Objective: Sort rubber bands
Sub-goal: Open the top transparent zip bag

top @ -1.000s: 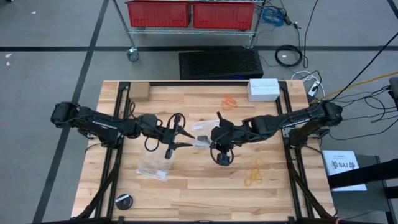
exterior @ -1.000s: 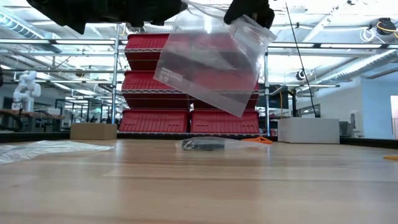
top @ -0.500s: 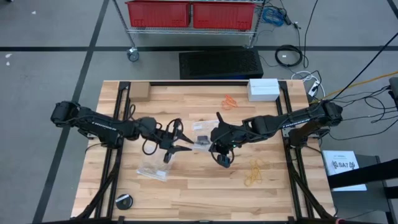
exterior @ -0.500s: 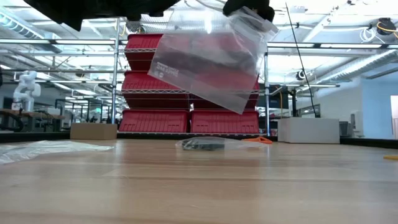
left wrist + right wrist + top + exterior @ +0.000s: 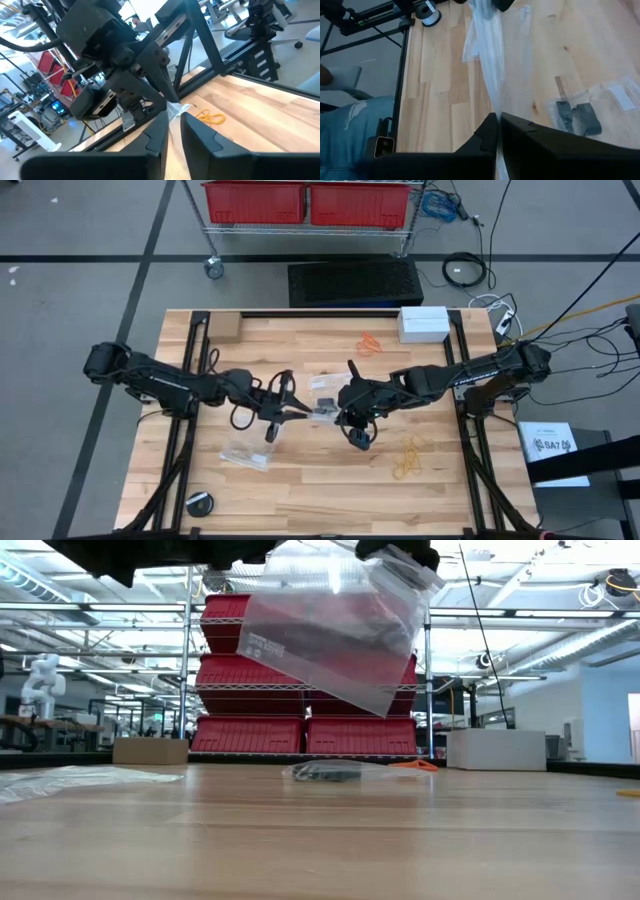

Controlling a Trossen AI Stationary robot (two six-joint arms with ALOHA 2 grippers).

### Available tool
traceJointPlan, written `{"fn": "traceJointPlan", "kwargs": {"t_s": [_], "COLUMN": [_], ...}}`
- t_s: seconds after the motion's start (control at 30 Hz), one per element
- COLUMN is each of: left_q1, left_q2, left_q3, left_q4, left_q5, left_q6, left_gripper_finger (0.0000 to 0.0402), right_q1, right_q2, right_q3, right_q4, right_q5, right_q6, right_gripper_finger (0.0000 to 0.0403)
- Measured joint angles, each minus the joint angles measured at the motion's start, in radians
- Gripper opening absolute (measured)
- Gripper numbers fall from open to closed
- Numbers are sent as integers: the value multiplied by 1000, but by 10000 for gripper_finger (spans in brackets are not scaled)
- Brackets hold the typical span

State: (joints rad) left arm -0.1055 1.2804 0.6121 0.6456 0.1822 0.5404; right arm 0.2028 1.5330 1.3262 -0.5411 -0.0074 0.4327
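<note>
A clear plastic bag point(image 5: 330, 635) hangs in the air over the middle of the table, between my two grippers. My left gripper point(image 5: 303, 412) is closing on its one end, my right gripper point(image 5: 343, 408) is shut on the other. Orange rubber bands point(image 5: 370, 343) lie at the far side of the table. Pale yellow-tan rubber bands point(image 5: 408, 460) lie near its right front. A second clear bag with dark contents point(image 5: 325, 772) lies flat on the wood beyond the grippers. A third, flat clear bag point(image 5: 245, 452) lies at the left front. My left gripper is closing on the bag's thin edge point(image 5: 176, 109) with its two fingers, coming level from the table's left. The bag is lifted clear of the table. My right gripper pinches the bag's opposite end point(image 5: 494, 102) between its two fingers, slanting down from the table's right. The film runs away from the fingers toward the left gripper. In the low view the bag hangs tilted below that corner point(image 5: 405, 570).
A white box point(image 5: 423, 322) stands at the far right corner and a small cardboard box point(image 5: 223, 327) at the far left. A round black object point(image 5: 199, 503) lies at the left front corner. A rack of red bins point(image 5: 300, 690) stands behind the table.
My left gripper's fingers are closing on the bag's edge. The bag's end on the left gripper's side has risen, so the bag hangs less steeply than before. My right gripper has kept its hold.
</note>
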Motion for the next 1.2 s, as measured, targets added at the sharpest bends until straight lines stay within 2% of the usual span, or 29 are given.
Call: {"fn": "traceJointPlan", "kwargs": {"t_s": [0.13, 0.3, 0.5, 0.63, 0.8, 1.0, 1.2], "left_q1": [0, 1, 13, 15, 26, 29, 29], "left_q2": [49, 84, 72, 72, 67, 45, 12], "left_q3": [40, 62, 63, 63, 63, 63, 63], "left_q4": [-7, -62, -78, -90, -90, -75, -77], "left_q5": [0, -8, -34, -103, -147, -147, -155], "left_q6": [0, 24, 18, -5, -52, -120, -198], "left_gripper_finger": [8, 5, 4, 4, 4, 4, 4], "right_q1": [0, 0, 0, 1, 37, 95, 130], "right_q2": [0, -9, -12, -13, -14, 28, 104], "right_q3": [0, 20, 152, 241, 269, 215, 207], "right_q4": [-7, -51, -236, -294, -318, -308, -293], "right_q5": [1, 9, 61, 87, 199, 352, 486], "right_q6": [-3, -19, -44, -80, -148, -190, -203], "right_gripper_finger": [16, 61, 113, 126, 102, 11, 1]}}
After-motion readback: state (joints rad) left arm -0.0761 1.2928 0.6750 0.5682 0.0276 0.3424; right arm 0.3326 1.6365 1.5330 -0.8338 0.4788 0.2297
